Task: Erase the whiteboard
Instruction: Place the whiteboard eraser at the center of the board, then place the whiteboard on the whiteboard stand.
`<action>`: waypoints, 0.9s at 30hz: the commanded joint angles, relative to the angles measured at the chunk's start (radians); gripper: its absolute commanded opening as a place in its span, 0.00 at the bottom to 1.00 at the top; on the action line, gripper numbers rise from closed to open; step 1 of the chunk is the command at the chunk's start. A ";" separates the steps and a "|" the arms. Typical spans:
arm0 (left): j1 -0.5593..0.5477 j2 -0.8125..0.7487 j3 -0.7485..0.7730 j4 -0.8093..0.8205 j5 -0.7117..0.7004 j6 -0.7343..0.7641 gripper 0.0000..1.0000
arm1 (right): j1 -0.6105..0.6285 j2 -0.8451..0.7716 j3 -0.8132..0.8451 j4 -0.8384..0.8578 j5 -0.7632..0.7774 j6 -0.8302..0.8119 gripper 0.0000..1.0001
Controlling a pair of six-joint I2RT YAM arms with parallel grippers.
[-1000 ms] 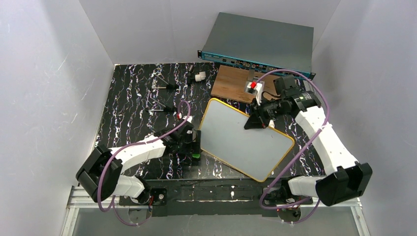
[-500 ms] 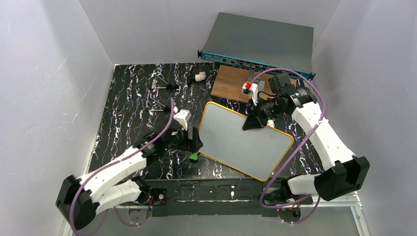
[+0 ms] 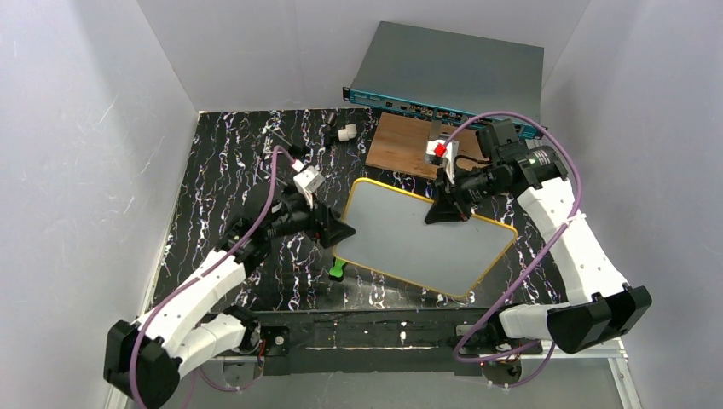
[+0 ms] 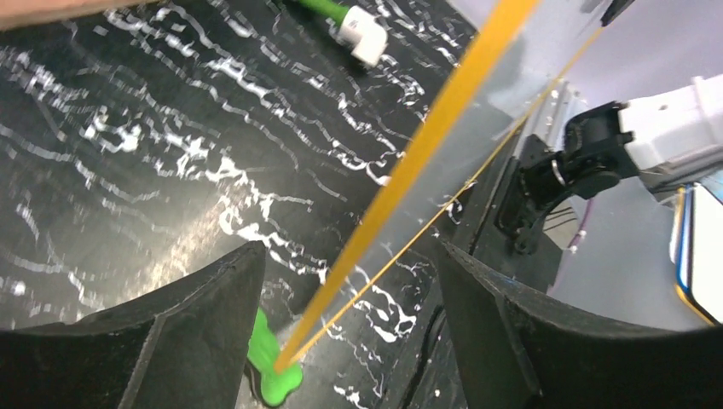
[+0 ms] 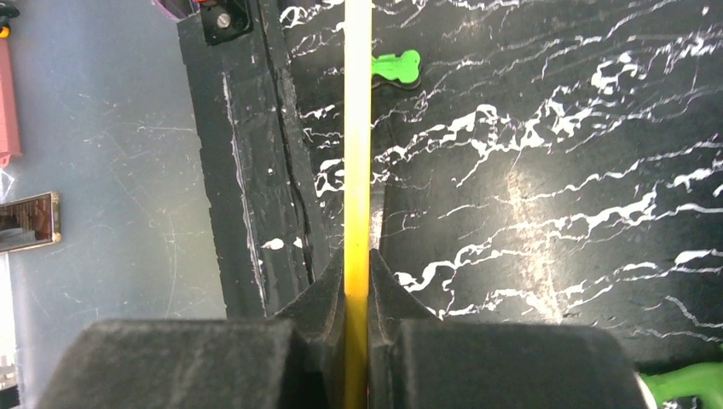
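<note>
Mid-frame, the whiteboard (image 3: 422, 247) stretches toward the lower right, its left edge between the spread fingers of the left gripper (image 3: 340, 232); the right gripper (image 3: 443, 212) clamps its upper edge.

Both of your arms share one look. Your left arm (image 3: 209, 283) has smooth white shells on its long links and a chunky black joint housing (image 3: 136, 362) out past the tabletop's near edge. A purple cable (image 3: 273, 192) loops loosely along it, and a small white camera box (image 3: 307, 181) sits on its wrist. Your left gripper (image 4: 349, 247) has broad, matte black fingers (image 4: 170, 341) with curved inner faces. Your right arm (image 3: 584, 251) matches it: white shells, a black joint block (image 3: 601, 317), a second purple cable (image 3: 520, 274), and a white wrist box (image 3: 441, 151) carrying a red mark. Your right gripper (image 5: 357, 264) has black, slightly grainy fingers (image 5: 315, 298).
</note>
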 commanded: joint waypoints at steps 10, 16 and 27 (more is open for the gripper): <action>0.063 0.140 0.011 0.336 0.496 -0.005 0.30 | 0.026 0.042 0.113 -0.054 -0.143 -0.055 0.01; 0.063 0.100 -0.062 0.386 0.450 0.021 0.40 | 0.037 0.077 0.142 -0.072 -0.158 -0.056 0.01; 0.063 0.173 -0.085 0.519 0.508 -0.059 0.21 | 0.054 0.130 0.185 -0.100 -0.169 -0.055 0.01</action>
